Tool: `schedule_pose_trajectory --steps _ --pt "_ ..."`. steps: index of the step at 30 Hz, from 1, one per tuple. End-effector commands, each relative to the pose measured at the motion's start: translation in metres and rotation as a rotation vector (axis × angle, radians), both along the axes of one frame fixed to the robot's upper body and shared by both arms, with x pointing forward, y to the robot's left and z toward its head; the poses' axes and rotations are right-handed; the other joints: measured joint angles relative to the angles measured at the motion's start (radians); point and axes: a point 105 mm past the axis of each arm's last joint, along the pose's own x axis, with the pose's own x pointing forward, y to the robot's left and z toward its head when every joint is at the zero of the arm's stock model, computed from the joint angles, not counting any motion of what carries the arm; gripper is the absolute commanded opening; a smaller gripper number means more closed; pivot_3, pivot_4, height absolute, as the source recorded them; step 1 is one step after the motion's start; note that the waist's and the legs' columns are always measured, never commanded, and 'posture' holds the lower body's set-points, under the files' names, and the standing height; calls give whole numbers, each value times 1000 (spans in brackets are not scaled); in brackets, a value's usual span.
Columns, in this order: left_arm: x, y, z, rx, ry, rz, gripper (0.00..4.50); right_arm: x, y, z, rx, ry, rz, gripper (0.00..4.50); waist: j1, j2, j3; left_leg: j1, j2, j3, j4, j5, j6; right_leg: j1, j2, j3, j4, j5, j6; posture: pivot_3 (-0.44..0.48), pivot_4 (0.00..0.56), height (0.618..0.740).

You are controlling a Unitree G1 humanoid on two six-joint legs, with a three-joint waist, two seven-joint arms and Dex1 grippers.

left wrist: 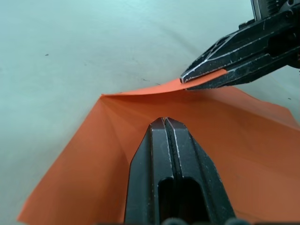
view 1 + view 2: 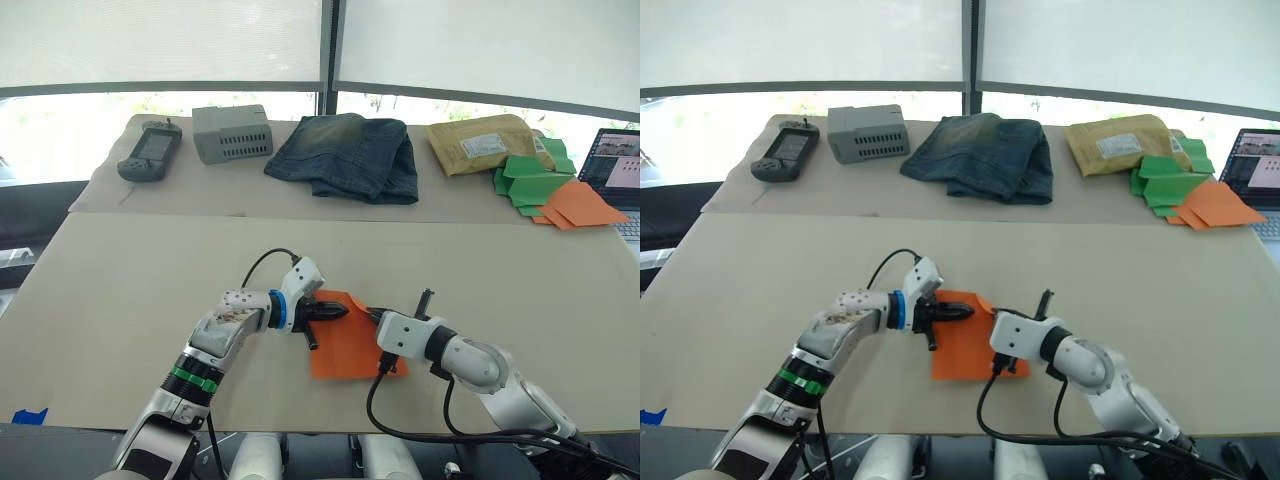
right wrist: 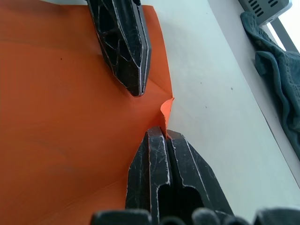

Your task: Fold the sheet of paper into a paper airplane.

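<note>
Left wrist view says it all: the thin bright orange sheet of paper [image 2: 347,347] lies near the table's [image 2: 120,290] front edge. Right gripper [image 1: 202,77] pinches its lifted far corner; left gripper [image 1: 165,123], pressed together, rests just beside, on top.

near table [image 2: 120,300] was beige and matte, spanning the view. a second table [image 2: 200,185] butted against its far edge, same cover. on the far one: a handheld device [image 2: 150,152], a grey box [image 2: 232,133], folded jeans [image 2: 348,155], a padded envelope [image 2: 485,143], green paper shapes [image 2: 530,178], pale orange pieces [image 2: 583,204], and a laptop [image 2: 618,165] at the right edge. behind them, windows [image 2: 90,110] with white blinds [image 2: 160,40] drawn most of the way down and a dark mullion [image 2: 330,50] between panes. daylight came in under the blinds.
</note>
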Motion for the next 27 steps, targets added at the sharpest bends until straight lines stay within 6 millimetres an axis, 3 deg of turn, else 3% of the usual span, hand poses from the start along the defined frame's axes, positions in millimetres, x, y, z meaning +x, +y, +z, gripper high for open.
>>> schedule_pose_trajectory --steps 1,3,16,20,27 --pt "0 -3 7 -7 -38 -11 0 -1 -2 11 27 -41 -4 622 0 0 0 0 0 0 0 0 0 0 0 0 0 0 0 0 150 722" --pt "0 -3 6 -3 -38 -11 0 -2 -5 7 18 -22 -17 1197 0 0 0 0 0 0 0 0 0 0 0 0 0 0 0 0 150 722" --pt "0 -2 5 6 -41 -22 0 -8 -23 3 78 25 -112 1197 0 0 0 1 0 0 0 0 0 0 0 0 0 0 0 0 150 722" --pt "0 -3 5 8 -42 -26 0 -8 -20 2 76 20 -104 34 -1 0 0 1 0 0 0 0 0 0 0 0 1 0 0 0 150 722" --pt "5 -4 12 -14 -50 -16 0 -10 -18 -2 -73 -74 -23 6 0 0 0 1 0 0 0 0 0 0 0 0 1 0 0 0 150 722"
